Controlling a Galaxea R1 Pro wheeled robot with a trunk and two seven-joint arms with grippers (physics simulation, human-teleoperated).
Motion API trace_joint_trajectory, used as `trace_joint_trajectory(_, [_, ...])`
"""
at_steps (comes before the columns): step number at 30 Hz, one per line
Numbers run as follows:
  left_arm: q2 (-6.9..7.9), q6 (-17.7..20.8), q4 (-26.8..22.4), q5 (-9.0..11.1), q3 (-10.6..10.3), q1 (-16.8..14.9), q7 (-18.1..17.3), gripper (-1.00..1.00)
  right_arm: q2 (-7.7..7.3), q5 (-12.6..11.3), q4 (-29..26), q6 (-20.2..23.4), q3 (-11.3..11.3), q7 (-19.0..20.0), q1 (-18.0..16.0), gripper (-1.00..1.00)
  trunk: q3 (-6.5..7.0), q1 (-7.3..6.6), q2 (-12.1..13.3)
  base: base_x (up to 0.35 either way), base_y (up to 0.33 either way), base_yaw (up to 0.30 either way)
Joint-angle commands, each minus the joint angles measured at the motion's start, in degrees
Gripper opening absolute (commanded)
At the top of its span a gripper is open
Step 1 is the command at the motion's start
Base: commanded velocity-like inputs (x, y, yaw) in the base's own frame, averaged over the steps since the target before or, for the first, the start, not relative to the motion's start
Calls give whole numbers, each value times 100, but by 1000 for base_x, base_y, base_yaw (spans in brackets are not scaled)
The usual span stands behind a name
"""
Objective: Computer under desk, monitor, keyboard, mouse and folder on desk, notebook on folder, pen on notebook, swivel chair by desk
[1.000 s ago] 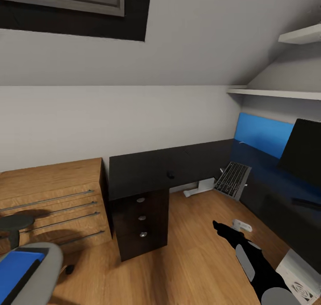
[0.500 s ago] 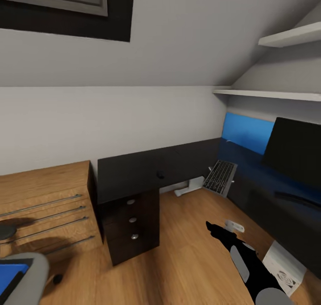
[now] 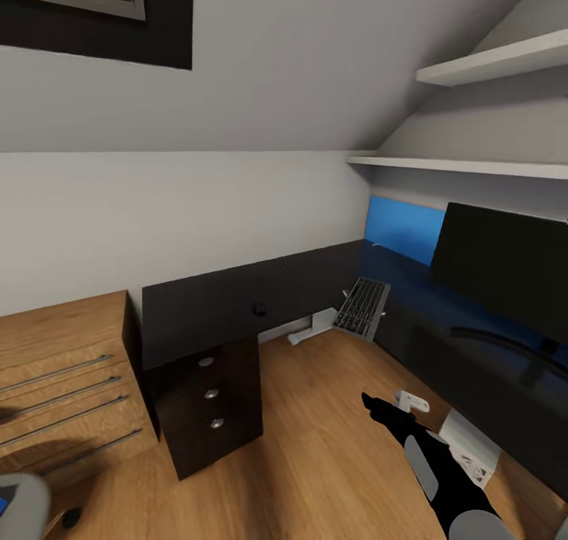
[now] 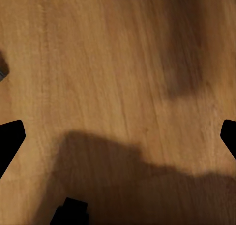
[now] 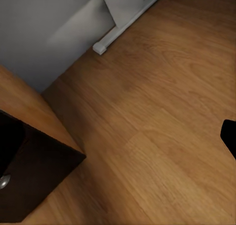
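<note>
The black L-shaped desk runs along the back wall and down the right side. The wide black monitor stands on its right wing. The keyboard rests tilted at the desk's inner corner. A small dark mouse lies on the back wing. The white computer sits on the floor under the right wing. A grey edge of the swivel chair shows in the near left corner, with a blue sliver of the folder. My right gripper hovers over the floor, open. My left gripper is open over bare floor. The notebook and pen are out of view.
A light wooden cabinet stands left of the desk's black drawer unit. A white desk leg and a small white fitting sit on the wooden floor. Two white shelves hang above the monitor under the sloped ceiling.
The camera has swung to the right: the chair has slid almost out at the left and more of the monitor and computer shows. The right arm holds its pose.
</note>
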Motion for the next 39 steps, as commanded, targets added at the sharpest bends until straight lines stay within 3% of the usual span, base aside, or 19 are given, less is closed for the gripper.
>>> trace_joint_trajectory(1, [-1, -18, 5, 32, -10, -4, -10, 100, 5, -37, -5, 32, -19, 28, -3, 100, -8, 0, -3, 0, 41, -56])
trace_joint_trajectory(12, [-27, -11, 2, 12, -37, -4, 41, 100, 16, -43, 153, -166, -22, 38, -3, 100, -11, 0, -3, 0, 158, -9])
trace_joint_trajectory(13, [-38, 29, -133, -4, -53, -4, 76, 100, 151, -131, 323, -162, -28, -196, -3, 100, -11, 0, -3, 0, 2, 0])
trace_joint_trajectory(14, [-39, 31, -175, -4, -53, -4, 79, 100, 188, -171, 356, -162, -37, -246, -3, 100, -11, 0, -3, 0, 2, 0])
trace_joint_trajectory(16, [-38, 33, -416, -4, -54, -4, 89, 100, 358, -691, 465, -166, -116, -413, -3, 100, -11, 0, -3, 0, 0, 0])
trace_joint_trajectory(17, [-37, 32, -453, -3, -54, -4, 89, 100, 377, -840, 475, -167, -126, -430, -3, 100, -11, 0, -3, 0, 0, 0])
trace_joint_trajectory(18, [-37, 30, -511, 4, -54, -4, 91, 100, 406, -1223, 487, -163, -140, -447, -6, 100, -11, 0, -3, 0, 0, 0])
trace_joint_trajectory(19, [-37, 27, -533, 7, -54, -4, 88, 100, 416, -1426, 490, -159, -144, -450, -7, 100, -11, 0, -3, 0, 0, 0])
trace_joint_trajectory(20, [-36, 20, -564, 12, -51, -4, 83, 100, 429, -1834, 492, -154, -151, -457, -9, 100, -11, 0, -3, 0, 0, 0])
trace_joint_trajectory(21, [-35, 17, -575, 15, -50, -4, 82, 100, 433, -2038, 489, -150, -154, -459, -11, 100, -11, 0, -3, 0, 0, 0])
trace_joint_trajectory(22, [-31, 9, -596, 25, -39, -4, 79, 100, 428, -2681, 478, -143, -164, -460, -16, 100, -11, 0, -3, 0, 0, 0])
trace_joint_trajectory(23, [-30, 6, -601, 28, -31, -4, 76, 100, 422, -2908, 475, -141, -169, -459, -16, 100, -11, 0, -3, 0, 0, 0])
trace_joint_trajectory(24, [-29, 2, -607, 31, -19, -4, 73, 100, 403, -3372, 468, -139, -175, -458, -18, 100, -11, 0, -3, 0, 0, 0])
trace_joint_trajectory(25, [-29, 1, -610, 32, -14, -4, 72, 100, 389, -3602, 464, -138, -177, -457, -20, 100, -11, 0, -3, 0, 0, 0])
trace_joint_trajectory(26, [-28, -3, -613, 34, -6, -4, 70, 100, 353, -4036, 461, -137, -180, -455, -23, 100, -11, 0, -3, 0, 0, 0])
trace_joint_trajectory(29, [-21, -15, -616, 36, -4, -4, 65, 100, 309, -4568, 458, -136, -181, -449, -26, 100, -11, 0, -3, 0, 0, 0])
trace_joint_trajectory(30, [-14, -23, -617, 37, -3, -4, 62, 100, 274, -4868, 455, -129, -173, -437, -28, 100, -11, 0, -3, 0, 0, 0])
trace_joint_trajectory(34, [-11, -29, -617, 37, -7, -4, 41, 100, 218, -5096, 471, -81, -140, -177, -29, 100, -11, 0, -3, 0, 0, 0])
trace_joint_trajectory(39, [-5, -30, -605, 32, -10, -4, 21, 100, 200, -5151, 488, -63, -129, 276, -28, 100, -11, 0, -3, 25, 17, 0])
